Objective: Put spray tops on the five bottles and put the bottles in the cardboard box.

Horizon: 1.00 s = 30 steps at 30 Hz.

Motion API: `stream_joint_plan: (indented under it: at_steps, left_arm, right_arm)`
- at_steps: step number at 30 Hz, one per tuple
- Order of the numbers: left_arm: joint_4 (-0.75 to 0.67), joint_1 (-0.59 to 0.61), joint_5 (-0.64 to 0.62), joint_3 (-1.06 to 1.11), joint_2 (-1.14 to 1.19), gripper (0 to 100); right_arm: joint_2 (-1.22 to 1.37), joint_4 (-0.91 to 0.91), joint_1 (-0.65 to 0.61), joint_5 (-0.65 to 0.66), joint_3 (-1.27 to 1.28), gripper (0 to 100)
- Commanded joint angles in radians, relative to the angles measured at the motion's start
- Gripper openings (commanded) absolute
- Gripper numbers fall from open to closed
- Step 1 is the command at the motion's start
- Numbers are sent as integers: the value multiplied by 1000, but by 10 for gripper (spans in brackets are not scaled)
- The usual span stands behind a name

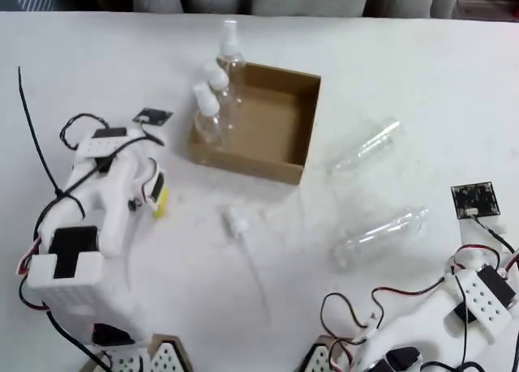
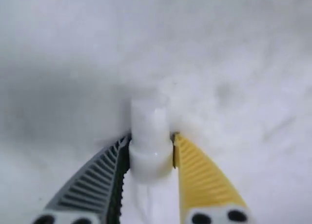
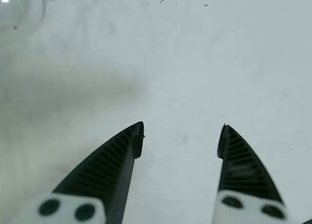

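Nearest us, the right gripper (image 3: 180, 136) hangs low over the bare table (image 3: 204, 63), its jaws wide apart and holding nothing. We judge it is kept free to steady a bottle when one needs it.

The left gripper (image 2: 151, 136) is clamped on a top (image 2: 150, 153). Its grey and yellow fingers pinch the collar from either side, and the top's narrower end points away from the wrist. Held by the collar like that, the top can, we think, be carried to a bottle neck and lowered in. In the high view this gripper (image 1: 156, 195) sits low at the table, well apart from the bottles off to the right.

A little farther out, a loose top (image 1: 237, 220) lies on its side, its thin tube trailing back toward the arms. To its right lie two bottles without tops, the near bottle (image 1: 381, 233) and the far bottle (image 1: 369, 145). Both are flat on the table. As they lie, we expect each must be stood up or gripped before a top will go in.

Farther still is the box (image 1: 243, 163), open side up. Three topped bottles (image 1: 209, 117) stand in a row along its left wall. We cannot tell whether they are inside it or just outside.

Our count:
- **Bottles:** five, three topped and two bare.
- **Tops:** five, three fitted, one held and one loose.
- **Box:** one.

By our judgement, two fittings are left to do.
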State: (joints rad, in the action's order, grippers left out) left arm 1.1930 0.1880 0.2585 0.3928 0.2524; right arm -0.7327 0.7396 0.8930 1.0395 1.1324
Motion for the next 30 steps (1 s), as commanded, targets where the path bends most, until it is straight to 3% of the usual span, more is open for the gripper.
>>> stream_joint_plan:
  at_steps: [1, 4, 7, 11, 17, 21, 26, 30]
  left_arm:
    - [20, 5, 63, 3, -25, 22]
    - [12, 5, 63, 34, -61, 21]
    - [-15, 7, 64, 83, -111, 20]
    - [-98, 27, 63, 176, -209, 20]
    - [-143, 35, 63, 235, -260, 20]
    - [-144, 35, 64, 235, -260, 20]
    - [-152, 62, 66, 235, -265, 21]
    - [-167, 70, 66, 235, -266, 21]
  right_arm:
    - [-28, -7, 7, -17, -31, 211]
    - [-28, 56, -1, -21, -114, 211]
    - [-18, 236, -53, -52, -267, 182]
    - [-18, 443, -179, -133, -423, 105]
    - [-16, 545, -366, -218, -549, 137]
    - [24, 547, -469, -72, -634, 144]
    - [268, 561, -564, 29, -816, 145]
    - [521, 564, -611, 305, -944, 146]
